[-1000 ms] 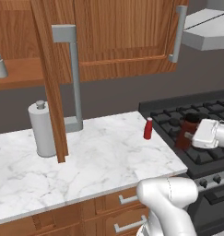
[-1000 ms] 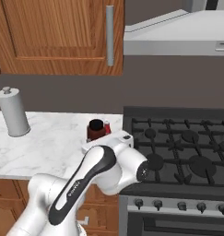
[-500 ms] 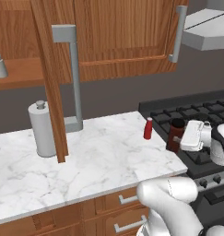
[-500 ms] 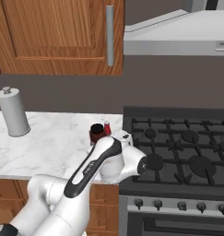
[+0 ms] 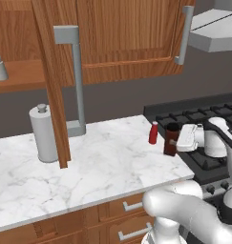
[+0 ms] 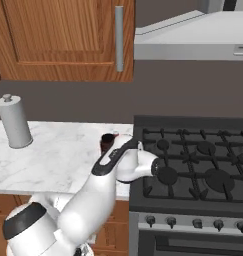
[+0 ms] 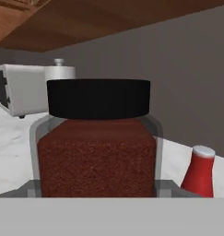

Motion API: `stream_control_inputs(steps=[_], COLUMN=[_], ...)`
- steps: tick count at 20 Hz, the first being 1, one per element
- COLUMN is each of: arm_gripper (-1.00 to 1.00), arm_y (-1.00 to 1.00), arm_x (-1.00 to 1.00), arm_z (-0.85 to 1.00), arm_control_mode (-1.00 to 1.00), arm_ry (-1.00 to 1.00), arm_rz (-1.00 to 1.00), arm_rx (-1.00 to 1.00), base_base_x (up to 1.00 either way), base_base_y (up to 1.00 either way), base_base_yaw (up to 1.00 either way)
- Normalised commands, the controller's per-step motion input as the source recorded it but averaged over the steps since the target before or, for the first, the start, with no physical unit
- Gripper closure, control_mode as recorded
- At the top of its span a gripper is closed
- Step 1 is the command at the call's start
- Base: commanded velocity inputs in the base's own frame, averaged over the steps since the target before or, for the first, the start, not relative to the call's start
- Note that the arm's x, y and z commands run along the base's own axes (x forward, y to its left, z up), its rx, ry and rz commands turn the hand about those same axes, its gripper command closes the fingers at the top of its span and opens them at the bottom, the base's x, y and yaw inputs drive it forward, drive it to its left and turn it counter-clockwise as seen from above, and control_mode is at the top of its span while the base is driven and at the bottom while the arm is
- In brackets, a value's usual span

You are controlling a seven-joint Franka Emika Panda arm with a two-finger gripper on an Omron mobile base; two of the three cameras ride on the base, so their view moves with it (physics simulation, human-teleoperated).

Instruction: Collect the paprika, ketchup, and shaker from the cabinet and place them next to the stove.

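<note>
My gripper (image 5: 176, 139) fingers clamped on paprika (image 5: 171, 139) | jar upright at counter (image 5: 89, 167) edge | ketchup (image 5: 153, 133) just beside

Base views flank the counter (image 5: 103, 162); hand view sits close behind paprika (image 7: 98, 147).

My white arm covers most of the dark brown-red paprika jar (image 6: 107, 142) in the right base view — just its black cap and part of its body show. From my hand the jar's (image 7: 98, 143) base and the slim red ketchup bottle's (image 7: 199, 173) lower part are cut off — fingertips show on both sides of the jar.
</note>
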Motion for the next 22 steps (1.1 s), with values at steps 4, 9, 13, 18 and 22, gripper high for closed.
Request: stream_control_inputs(steps=[4, 9, 13, 18, 22], arm_gripper=[1.0, 1.0, 1.0, 1.0, 1.0], arm_y=[-0.2, -0.25, -0.17, -0.02, 0.0], arm_x=[0.55, 0.38, 0.23, 0.11, 0.14], arm_z=[-0.39, -0.4, -0.44, -0.36, -0.28], arm_control_mode=[-1.0, -1.0, -1.0, -1.0, -1.0], arm_ry=[0.09, 0.0, -0.05, -0.06, -0.01], arm_rz=[0.11, 0.09, 0.08, 0.07, 0.06], arm_rx=[0.01, 0.07, 0.1, 0.09, 0.01], base_base_x=[0.0, 0.0, 0.0, 0.0, 0.0], base_base_y=[0.0, 0.0, 0.0, 0.0, 0.0], base_base_yaw=[0.0, 0.0, 0.0, 0.0, 0.0])
